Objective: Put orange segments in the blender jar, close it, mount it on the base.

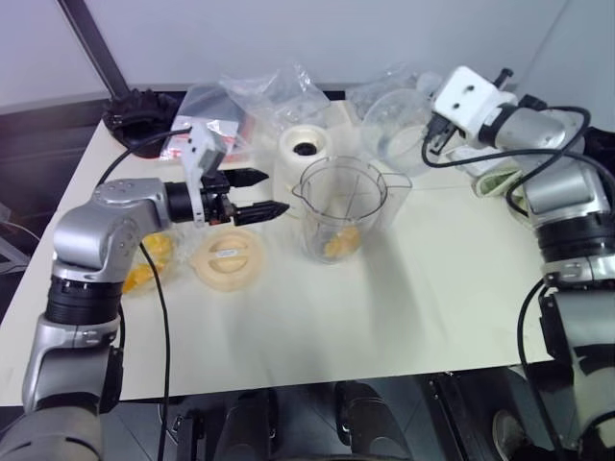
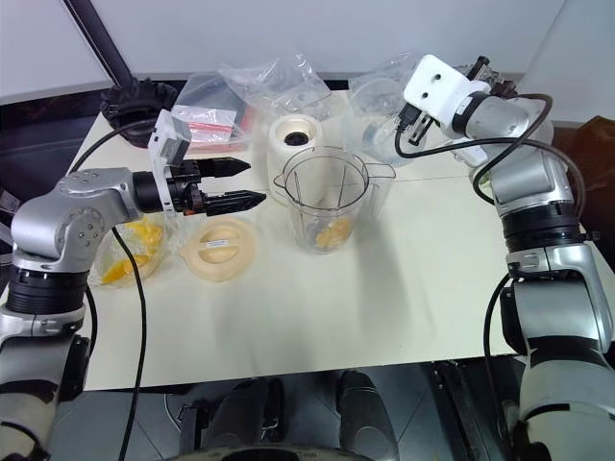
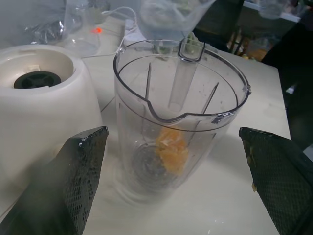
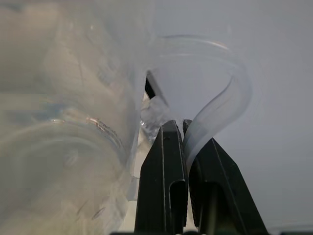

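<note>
My left gripper (image 1: 259, 193) hangs with its two black fingers spread wide and nothing between them, pointing at the blender jar (image 1: 338, 213) from the jar's nine o'clock side, close to it but not touching. The jar stands upright and uncovered on the cream table (image 1: 404, 307), its spout toward my left gripper and its handle on the far side. A few orange segments (image 3: 172, 151) lie at its bottom beside the blade. The base (image 1: 306, 154) stands just beside the jar at about its eleven o'clock, dark socket facing up. The flat pale orange lid (image 1: 228, 255) lies on the table at the jar's eight o'clock, under my left fingers. More orange pieces (image 2: 135, 252) sit in a clear container at the table's nine o'clock edge, partly hidden by my left forearm. My right gripper (image 4: 182, 128) is raised at the jar's one o'clock; its fingers are pressed together on the handle of a clear plastic cup (image 1: 394, 123).
</note>
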`<action>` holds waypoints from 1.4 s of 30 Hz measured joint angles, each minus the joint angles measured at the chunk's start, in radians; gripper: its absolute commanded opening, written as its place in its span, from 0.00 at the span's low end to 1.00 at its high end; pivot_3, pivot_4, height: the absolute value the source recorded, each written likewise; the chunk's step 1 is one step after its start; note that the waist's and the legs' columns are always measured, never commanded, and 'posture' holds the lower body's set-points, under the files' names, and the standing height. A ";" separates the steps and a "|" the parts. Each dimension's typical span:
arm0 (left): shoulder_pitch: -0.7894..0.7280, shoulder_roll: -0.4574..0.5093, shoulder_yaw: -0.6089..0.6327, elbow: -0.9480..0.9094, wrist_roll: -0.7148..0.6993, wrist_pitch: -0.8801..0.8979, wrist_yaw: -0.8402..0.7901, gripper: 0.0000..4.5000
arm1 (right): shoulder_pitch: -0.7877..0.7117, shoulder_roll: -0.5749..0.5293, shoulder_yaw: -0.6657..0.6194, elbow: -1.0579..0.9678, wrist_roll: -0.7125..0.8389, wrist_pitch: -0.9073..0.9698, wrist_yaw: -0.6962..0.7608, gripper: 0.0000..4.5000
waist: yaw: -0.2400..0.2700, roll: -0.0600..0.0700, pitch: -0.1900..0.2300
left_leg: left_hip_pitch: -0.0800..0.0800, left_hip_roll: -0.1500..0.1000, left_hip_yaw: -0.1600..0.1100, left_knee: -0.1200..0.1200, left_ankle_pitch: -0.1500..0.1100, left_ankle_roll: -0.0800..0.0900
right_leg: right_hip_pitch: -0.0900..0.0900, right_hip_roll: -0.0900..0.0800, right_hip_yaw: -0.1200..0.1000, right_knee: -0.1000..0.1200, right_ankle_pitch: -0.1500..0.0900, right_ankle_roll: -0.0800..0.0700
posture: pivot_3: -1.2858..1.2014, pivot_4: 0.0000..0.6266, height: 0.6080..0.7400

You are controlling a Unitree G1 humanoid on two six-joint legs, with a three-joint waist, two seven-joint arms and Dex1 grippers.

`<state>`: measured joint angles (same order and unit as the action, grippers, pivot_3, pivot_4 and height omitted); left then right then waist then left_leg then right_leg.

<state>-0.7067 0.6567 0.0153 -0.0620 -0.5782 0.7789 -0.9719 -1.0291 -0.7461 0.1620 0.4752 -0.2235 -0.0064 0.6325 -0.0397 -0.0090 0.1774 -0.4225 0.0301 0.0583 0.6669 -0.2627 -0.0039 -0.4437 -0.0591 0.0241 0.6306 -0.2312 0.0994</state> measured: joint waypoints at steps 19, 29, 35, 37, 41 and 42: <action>0.006 0.000 0.000 0.000 0.000 0.000 0.011 1.00 | 0.022 0.007 0.018 -0.075 -0.114 -0.089 -0.051 0.01 | 0.000 0.000 0.000 | 0.000 0.000 0.001 0.001 0.001 -0.001 | 0.000 0.000 0.000 0.001 0.000 0.000 | 0.52 0.24 1.00; 0.007 -0.001 0.000 0.000 0.000 -0.001 0.016 1.00 | 0.022 0.006 0.020 -0.076 -0.163 -0.119 -0.081 0.01 | 0.000 0.000 0.000 | 0.000 0.000 0.002 0.001 0.001 -0.002 | 0.000 0.000 0.000 0.001 0.000 0.000 | 0.52 0.24 1.00; 0.006 -0.003 -0.001 0.001 0.000 -0.001 0.017 1.00 | 0.027 0.074 -0.070 -0.085 -0.027 0.064 -0.053 0.01 | 0.000 0.000 0.000 | 0.001 0.000 0.002 0.001 0.002 -0.003 | 0.000 0.000 0.000 0.002 0.000 0.000 | 0.52 0.24 1.00; 0.006 -0.003 -0.001 0.001 0.000 -0.001 0.017 1.00 | 0.038 0.098 -0.145 -0.106 0.060 0.193 -0.043 0.01 | 0.002 0.000 0.000 | 0.001 0.000 0.001 0.001 0.002 -0.004 | 0.000 0.000 -0.001 0.003 0.000 0.000 | 0.52 0.24 1.00; 0.003 -0.009 0.000 0.002 -0.003 0.004 0.016 1.00 | 0.089 0.115 -0.299 -0.182 0.199 0.411 -0.077 0.01 | 0.020 0.000 0.000 | 0.001 0.000 0.001 0.001 0.002 -0.004 | 0.000 0.000 -0.001 0.003 0.000 0.000 | 0.52 0.24 1.00; 0.003 -0.010 0.000 0.002 -0.006 0.006 0.016 1.00 | 0.095 0.119 -0.326 -0.193 0.215 0.445 -0.095 0.01 | 0.023 0.000 0.000 | 0.001 0.000 0.002 0.001 0.002 -0.004 | 0.000 0.000 -0.001 0.003 0.000 0.000 | 0.52 0.24 1.00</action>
<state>-0.7037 0.6462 0.0155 -0.0601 -0.5840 0.7851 -0.9561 -0.9337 -0.6274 -0.1638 0.2818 -0.0085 0.4383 0.5377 -0.0171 -0.0091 0.1773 -0.4220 0.0302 0.0599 0.6678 -0.2605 -0.0075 -0.4433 -0.0593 0.0231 0.6332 -0.2309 0.0993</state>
